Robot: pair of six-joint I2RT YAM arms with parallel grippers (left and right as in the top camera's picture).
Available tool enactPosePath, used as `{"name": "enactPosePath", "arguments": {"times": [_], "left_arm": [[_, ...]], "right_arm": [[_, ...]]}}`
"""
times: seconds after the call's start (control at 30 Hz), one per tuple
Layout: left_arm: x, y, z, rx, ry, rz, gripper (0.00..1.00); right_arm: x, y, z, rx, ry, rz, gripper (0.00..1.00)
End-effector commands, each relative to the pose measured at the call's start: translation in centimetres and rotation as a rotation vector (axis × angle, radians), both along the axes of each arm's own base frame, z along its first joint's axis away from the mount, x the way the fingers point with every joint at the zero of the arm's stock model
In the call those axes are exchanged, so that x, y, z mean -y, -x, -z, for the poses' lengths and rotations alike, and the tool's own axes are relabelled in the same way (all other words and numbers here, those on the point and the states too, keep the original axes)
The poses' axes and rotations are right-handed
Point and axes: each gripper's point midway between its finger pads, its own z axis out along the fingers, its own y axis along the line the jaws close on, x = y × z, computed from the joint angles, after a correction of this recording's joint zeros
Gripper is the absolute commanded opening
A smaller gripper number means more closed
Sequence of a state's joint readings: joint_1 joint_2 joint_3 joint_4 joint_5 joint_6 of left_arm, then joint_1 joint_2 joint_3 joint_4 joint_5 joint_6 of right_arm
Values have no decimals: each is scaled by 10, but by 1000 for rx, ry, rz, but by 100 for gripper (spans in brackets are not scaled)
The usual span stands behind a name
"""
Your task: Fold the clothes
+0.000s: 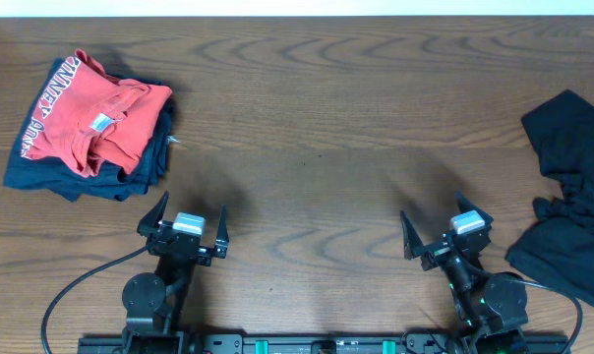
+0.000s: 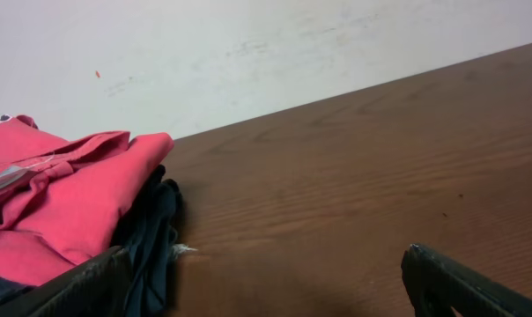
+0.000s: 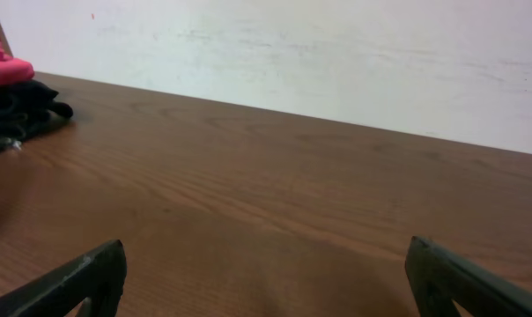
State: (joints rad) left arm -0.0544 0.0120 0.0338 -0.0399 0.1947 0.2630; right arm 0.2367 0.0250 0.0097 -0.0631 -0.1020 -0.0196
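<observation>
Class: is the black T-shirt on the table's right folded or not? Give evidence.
Not folded. The black T-shirt lies crumpled, edges bunched and uneven, partly outside the overhead view.

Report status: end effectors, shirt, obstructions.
Left end effector open, empty. Right end effector open, empty. Black T-shirt crumpled at right edge, untouched. Red shirt pile far left, no obstruction.
</observation>
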Motion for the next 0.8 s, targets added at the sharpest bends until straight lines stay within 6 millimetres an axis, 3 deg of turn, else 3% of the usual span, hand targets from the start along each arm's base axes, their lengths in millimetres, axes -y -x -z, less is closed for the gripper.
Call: {"name": "enactPosePath", "arguments": {"times": [0.0,0.4,0.63,0.77], "left_arm": [[0,-1,15,-31,-8,-3,98],[12,1,6,4,6,68,98],[15,12,-78,111,129,86,98],[5,9,-117,-12,153,15,98]], "right_arm": [[0,0,1,4,9,-5,99],[-1,1,0,-27,-70,-6,99],[11,6,-40,-79,-127,66,99],[21,-1,-56,-230,-90,142,99]]}}
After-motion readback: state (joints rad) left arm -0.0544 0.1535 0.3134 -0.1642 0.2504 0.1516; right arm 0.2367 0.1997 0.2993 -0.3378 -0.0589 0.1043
